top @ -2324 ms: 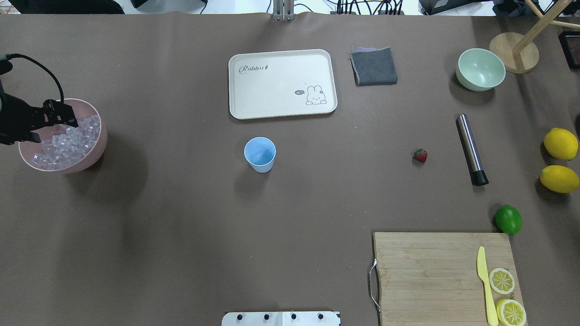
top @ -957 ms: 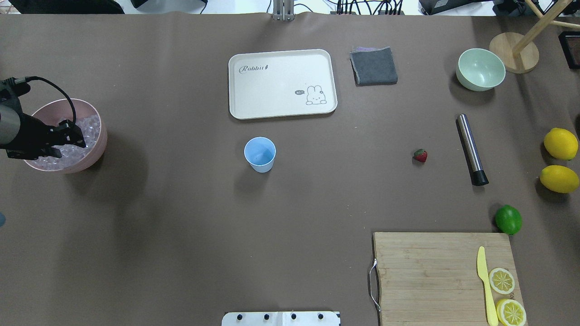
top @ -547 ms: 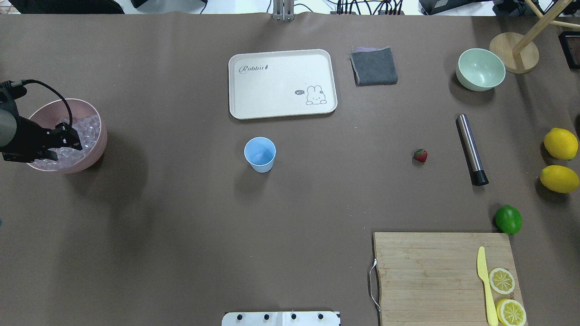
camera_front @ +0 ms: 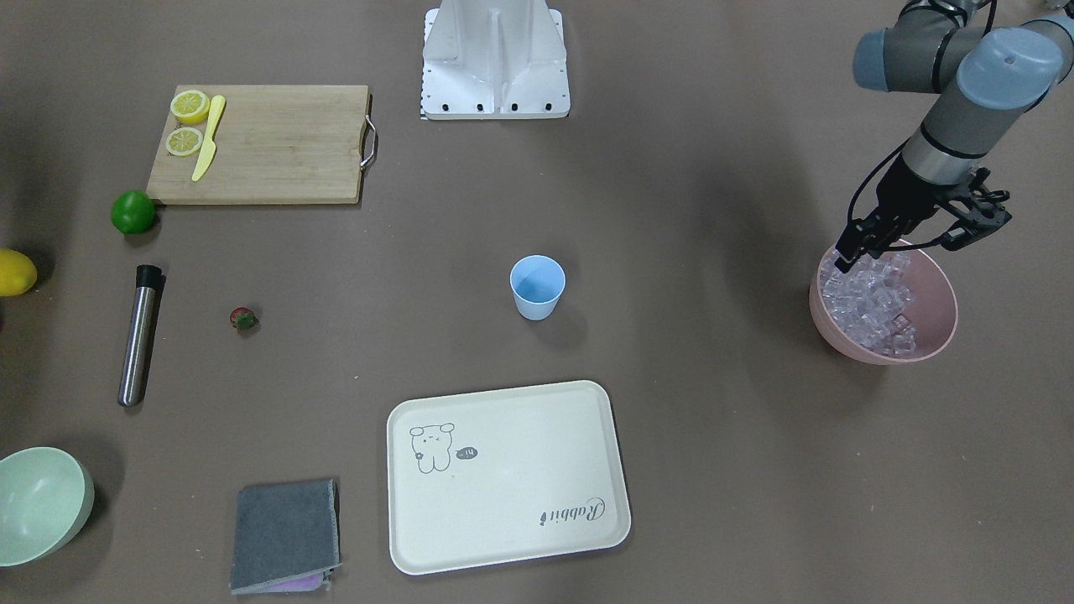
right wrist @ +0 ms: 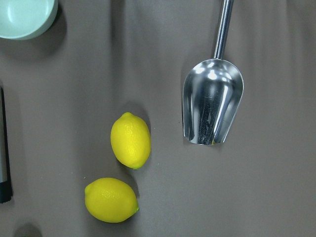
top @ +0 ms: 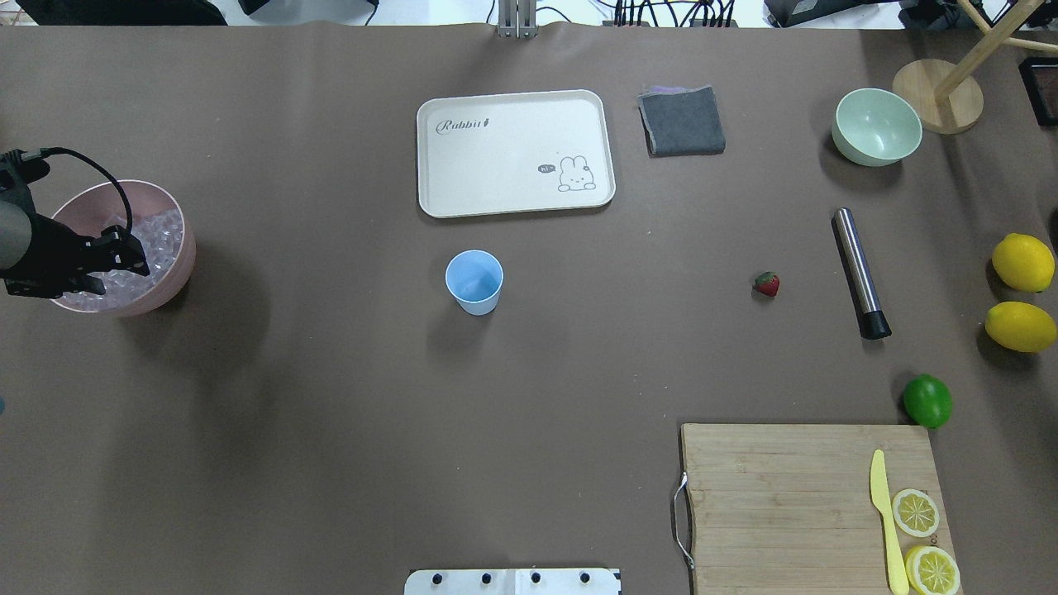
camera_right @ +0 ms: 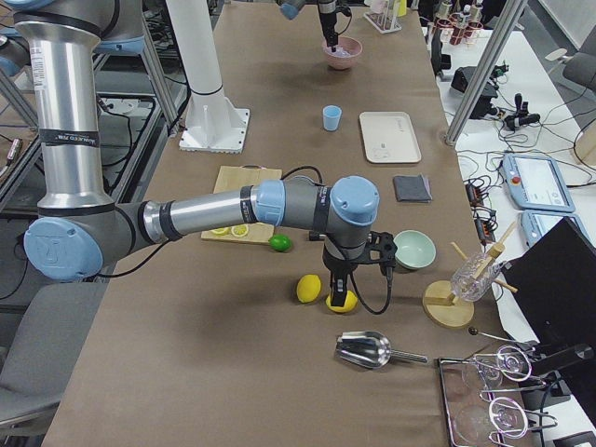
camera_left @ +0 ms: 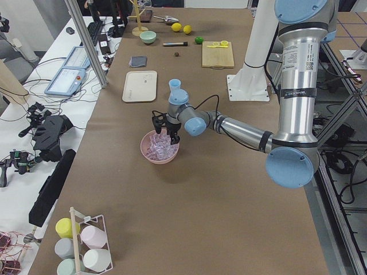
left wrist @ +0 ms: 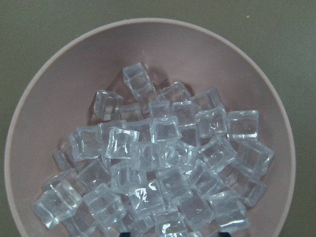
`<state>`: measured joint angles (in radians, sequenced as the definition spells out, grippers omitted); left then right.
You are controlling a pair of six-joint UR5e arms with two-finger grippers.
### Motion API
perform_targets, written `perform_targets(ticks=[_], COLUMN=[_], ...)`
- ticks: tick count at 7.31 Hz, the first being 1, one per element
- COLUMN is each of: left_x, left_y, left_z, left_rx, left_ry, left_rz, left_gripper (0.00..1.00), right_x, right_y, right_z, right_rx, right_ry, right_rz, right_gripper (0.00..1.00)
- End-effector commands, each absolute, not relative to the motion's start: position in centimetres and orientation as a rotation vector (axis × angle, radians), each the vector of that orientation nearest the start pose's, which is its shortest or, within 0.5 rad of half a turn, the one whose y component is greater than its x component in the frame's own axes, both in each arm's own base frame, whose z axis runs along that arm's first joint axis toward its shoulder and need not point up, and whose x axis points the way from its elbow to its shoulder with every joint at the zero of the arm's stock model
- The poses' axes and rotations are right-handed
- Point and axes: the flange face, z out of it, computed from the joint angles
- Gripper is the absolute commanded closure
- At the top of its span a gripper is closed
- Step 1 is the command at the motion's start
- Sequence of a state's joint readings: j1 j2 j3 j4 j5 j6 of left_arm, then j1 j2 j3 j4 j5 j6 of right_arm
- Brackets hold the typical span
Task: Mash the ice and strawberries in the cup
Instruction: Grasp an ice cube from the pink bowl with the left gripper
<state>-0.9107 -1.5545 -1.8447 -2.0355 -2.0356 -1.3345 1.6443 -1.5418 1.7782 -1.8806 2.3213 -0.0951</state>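
The light-blue cup (top: 474, 281) stands upright in the middle of the table, and I see nothing in it. Far to its left a pink bowl (top: 180, 268) is heaped with clear ice (left wrist: 158, 163) cubes. My left gripper (top: 122, 278) hangs open just over the ice, its fingertips wide apart at the bottom edge of the left wrist view, holding nothing. One small red strawberry (top: 766, 284) lies on the table right of the cup. My right gripper (camera_right: 341, 284) shows only in the exterior right view, above two lemons; it is open.
A steel muddler (top: 860, 273) lies right of the strawberry. Behind the cup are a cream tray (top: 512, 153), a grey cloth (top: 682, 121) and a pale green bowl (top: 876, 126). Lemons (top: 1022, 262), a lime (top: 927, 400), a cutting board (top: 785, 504) and a metal scoop (right wrist: 212, 103) fill the right side.
My left gripper has sunk lower over the ice bowl and drawn slightly back toward the table's front edge. In the last half second it barely moves. Nothing else has shifted.
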Motion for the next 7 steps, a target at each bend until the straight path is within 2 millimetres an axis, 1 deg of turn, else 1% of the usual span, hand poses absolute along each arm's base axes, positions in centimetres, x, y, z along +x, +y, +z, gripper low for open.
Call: perform_targets(ticks=[1,4,5,6,7], left_x=[24.51,25.28,25.35,25.32,25.32], left_y=[-45.19,-44.78,-44.74,-44.70,-44.70], left_z=[48.84,48.91,48.91,48.99,48.99], left_rx=[0.007,-0.001,-0.002,-0.003,-0.003], left_ry=[0.844,0.842,0.842,0.841,0.841], left_rz=[-0.457,-0.443,-0.442,-0.442,-0.444], left_gripper=[0.34,0.33,0.34,0.37,0.37], right_x=[10.18,10.18,10.18,10.16,10.23], right_y=[-48.15,-48.08,-48.08,-47.83,-47.81], right_z=[57.48,57.63,57.63,57.92,57.93], right_rx=[-0.005,-0.008,-0.008,-0.013,-0.013], right_ry=[-0.753,-0.753,-0.753,-0.754,-0.754], right_rz=[0.008,0.009,0.009,0.011,0.013], right_gripper=[0.00,0.00,0.00,0.00,0.00])
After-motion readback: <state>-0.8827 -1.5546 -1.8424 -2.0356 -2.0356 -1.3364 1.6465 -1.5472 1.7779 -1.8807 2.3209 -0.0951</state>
